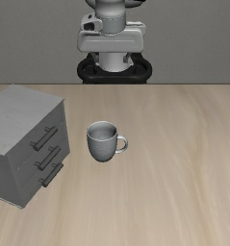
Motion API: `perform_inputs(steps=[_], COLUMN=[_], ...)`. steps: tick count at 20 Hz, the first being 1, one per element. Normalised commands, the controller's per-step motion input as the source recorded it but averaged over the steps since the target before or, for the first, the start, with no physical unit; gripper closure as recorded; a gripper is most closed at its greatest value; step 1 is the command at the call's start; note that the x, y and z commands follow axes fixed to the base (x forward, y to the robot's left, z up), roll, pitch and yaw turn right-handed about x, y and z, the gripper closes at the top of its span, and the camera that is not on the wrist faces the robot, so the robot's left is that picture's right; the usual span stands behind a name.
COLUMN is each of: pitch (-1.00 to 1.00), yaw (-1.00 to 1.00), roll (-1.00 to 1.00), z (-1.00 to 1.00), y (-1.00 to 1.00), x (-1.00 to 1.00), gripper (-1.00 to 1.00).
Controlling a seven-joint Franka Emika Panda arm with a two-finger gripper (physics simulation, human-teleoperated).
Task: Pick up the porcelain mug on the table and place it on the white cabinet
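Note:
A grey porcelain mug (105, 142) stands upright on the wooden table (174, 183), its handle pointing to the exterior view's right. The white cabinet (20, 144) sits on the table at the exterior view's left, close beside the mug, with its drawer handles facing the mug. The robot's base and arm rise at the top centre, well behind the mug.
The cabinet's flat top (18, 113) is bare. The table stretches open to the exterior view's right and in front of the mug. A grey wall runs behind the table's far edge.

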Motion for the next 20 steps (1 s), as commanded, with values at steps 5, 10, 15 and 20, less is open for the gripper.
perform_inputs(steps=[5, 10, 15, 20], pitch=[0.00, 0.00, 0.00, 0.00], yaw=[0.00, 0.00, 0.00, 0.00], roll=[0.00, 0.00, 0.00, 0.00], z=[0.00, 0.00, 0.00, -1.00], y=[0.00, 0.20, 0.20, 0.00], x=[1.00, 0.80, 0.40, 0.00], gripper=[-1.00, -1.00, -1.00, -1.00])
